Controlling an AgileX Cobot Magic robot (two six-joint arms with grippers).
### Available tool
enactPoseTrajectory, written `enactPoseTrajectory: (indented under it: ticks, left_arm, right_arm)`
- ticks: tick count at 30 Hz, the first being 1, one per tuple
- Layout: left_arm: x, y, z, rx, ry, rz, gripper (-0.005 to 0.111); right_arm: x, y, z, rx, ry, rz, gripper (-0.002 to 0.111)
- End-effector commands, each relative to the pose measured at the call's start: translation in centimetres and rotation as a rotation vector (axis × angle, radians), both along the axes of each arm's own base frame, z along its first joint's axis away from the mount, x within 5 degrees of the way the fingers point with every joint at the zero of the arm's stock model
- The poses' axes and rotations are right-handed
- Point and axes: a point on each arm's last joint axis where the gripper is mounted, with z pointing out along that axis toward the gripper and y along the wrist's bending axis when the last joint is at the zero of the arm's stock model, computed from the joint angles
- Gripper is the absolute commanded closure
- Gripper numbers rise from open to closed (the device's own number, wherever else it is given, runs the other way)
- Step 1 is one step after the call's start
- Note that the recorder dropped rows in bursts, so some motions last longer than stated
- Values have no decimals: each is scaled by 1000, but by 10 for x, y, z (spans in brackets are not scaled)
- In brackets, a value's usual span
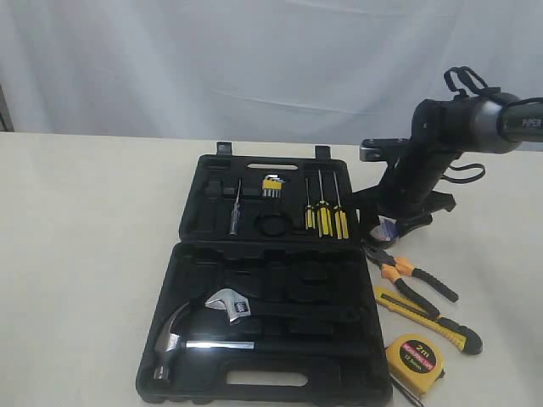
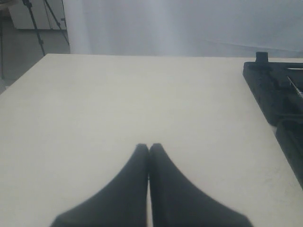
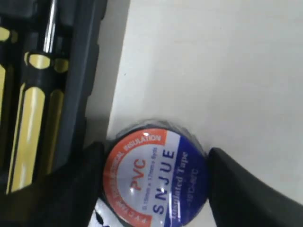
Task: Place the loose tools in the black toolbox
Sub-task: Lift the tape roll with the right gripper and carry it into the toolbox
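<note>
Right gripper (image 3: 156, 156): jaws clamped on the roll (image 3: 154, 184), one pad against each side of its rim, with the label face toward the wrist camera. The roll is just outside the right wall of the toolbox (image 1: 263, 248), at its rear half, beside the screwdrivers (image 1: 324, 216) stowed there. Whether the roll rests on the tabletop (image 1: 85, 254) or is lifted cannot be told.

Left gripper (image 2: 149, 147): jaws together, tips touching, over bare tabletop off the toolbox's left side.

The toolbox lies open with both halves flat. Its front half holds the hammer (image 1: 182, 335) and the wrench (image 1: 229, 305) in their recesses.

Right of the front half, outside the toolbox, lie the pliers (image 1: 407, 273), the knife (image 1: 428, 320) and the tape measure (image 1: 414, 356). The tape measure is just beside the front right corner.
</note>
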Motion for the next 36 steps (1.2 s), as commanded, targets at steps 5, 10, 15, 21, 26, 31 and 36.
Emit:
enactPoseTrajectory:
  ticks: [5,10,15,21,26,31,36]
  left_arm:
    - [0,0,0,-5,-5,-3,107]
    - [0,0,0,-5,-5,-3,107]
    - [0,0,0,-5,-5,-3,107]
    - [0,0,0,-5,-5,-3,107]
    - [0,0,0,-5,-5,-3,107]
    - [0,0,0,-5,-5,-3,107]
    - [0,0,0,-5,-5,-3,107]
  right_arm:
    - [-6,0,9,17,45,-1,83]
    - [-11,1,47,8,0,3,83]
    - [-23,7,93,27,-41,3,83]
    - [-24,44,125,33,-41,127,83]
    - [0,91,138,25,-103,236,83]
    - [22,131,124,18,-69,326,83]
    - [40,143,95,-20,-30,332,83]
